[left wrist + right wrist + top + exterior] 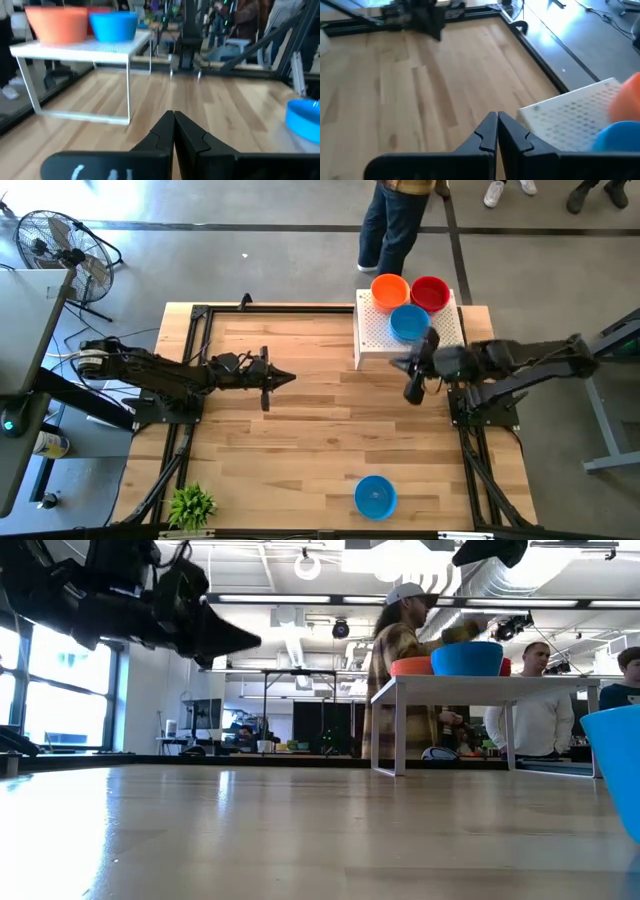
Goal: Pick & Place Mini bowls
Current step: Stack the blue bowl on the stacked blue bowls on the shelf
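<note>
On my overhead feed the left gripper (287,379) sits out over the left-middle of the wooden worktop (300,440), above the bare boards, its jaws pressed together to a point with nothing in them; my left wrist camera confirms it, the two dark fingers (192,135) meeting edge to edge. Ahead of those jaws and off to their left, well apart, stands the white perforated box (388,330) on thin legs, carrying three mini bowls: an orange bowl (390,289), a red bowl (430,293) just beside it, and a blue bowl (409,323) nearest the front edge of the box. A fourth, the lone blue bowl (375,496), lies on the worktop far from both arms, near the front edge and off to one side of the left jaws' line. The right gripper (413,391) hangs just past the middle of the front edge of the box, close to the blue bowl on top but clear of it; its jaws are also closed tight and carry nothing, as my right wrist camera shows, with the box's perforated top just beside the fingers (517,135). Beyond the worktop a person (395,225) in jeans stands behind the box.
</note>
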Tool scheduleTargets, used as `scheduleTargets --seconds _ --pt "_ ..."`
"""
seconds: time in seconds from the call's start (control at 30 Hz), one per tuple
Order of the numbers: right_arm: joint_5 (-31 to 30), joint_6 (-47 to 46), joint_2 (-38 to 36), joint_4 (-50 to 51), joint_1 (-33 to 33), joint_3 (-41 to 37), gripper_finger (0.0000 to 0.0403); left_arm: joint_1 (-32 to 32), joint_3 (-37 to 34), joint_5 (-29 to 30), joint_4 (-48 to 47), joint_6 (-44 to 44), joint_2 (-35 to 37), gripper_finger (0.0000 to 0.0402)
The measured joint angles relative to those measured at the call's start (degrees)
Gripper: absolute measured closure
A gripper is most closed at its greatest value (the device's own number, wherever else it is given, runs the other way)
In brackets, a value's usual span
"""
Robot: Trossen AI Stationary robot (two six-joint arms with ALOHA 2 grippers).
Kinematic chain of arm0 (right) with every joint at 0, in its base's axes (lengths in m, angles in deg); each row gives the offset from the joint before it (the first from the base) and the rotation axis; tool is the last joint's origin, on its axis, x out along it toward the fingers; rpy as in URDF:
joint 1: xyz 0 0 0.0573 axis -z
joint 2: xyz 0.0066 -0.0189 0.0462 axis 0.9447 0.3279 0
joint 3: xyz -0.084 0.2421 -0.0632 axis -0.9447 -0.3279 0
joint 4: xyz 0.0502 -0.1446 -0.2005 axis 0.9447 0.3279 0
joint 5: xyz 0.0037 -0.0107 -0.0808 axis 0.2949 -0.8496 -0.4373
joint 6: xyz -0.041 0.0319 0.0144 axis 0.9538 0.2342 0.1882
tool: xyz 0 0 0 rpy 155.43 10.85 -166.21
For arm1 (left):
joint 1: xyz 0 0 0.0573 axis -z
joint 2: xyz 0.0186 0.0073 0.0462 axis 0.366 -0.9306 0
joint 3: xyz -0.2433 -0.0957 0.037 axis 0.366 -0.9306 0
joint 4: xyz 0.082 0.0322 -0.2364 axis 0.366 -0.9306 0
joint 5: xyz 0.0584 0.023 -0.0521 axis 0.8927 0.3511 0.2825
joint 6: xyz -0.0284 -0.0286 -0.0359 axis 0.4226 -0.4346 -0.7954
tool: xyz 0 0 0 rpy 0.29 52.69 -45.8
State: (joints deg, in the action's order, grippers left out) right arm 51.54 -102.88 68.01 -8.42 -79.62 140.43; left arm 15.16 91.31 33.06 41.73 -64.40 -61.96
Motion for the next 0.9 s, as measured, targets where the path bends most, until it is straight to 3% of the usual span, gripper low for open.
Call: scheduleTargets --seconds 0.33,0.6,0.9 --pt "-3.7 -7.2 3.9 -3.5 -11.0 -3.7 0.0401 6.4 0.0 7.9 -12.0 3.8 12.7 0.0399" --pt "-3.3 -14.4 9.3 -2.8 -17.1 -3.7 0.0399 9.9 -5.3 12.4 -10.5 3.2 19.5 0.0399" --pt "0.0 -19.7 16.7 -2.6 -23.2 -3.7 0.0336 12.0 -11.6 15.5 -12.4 2.9 28.4 0.0399"
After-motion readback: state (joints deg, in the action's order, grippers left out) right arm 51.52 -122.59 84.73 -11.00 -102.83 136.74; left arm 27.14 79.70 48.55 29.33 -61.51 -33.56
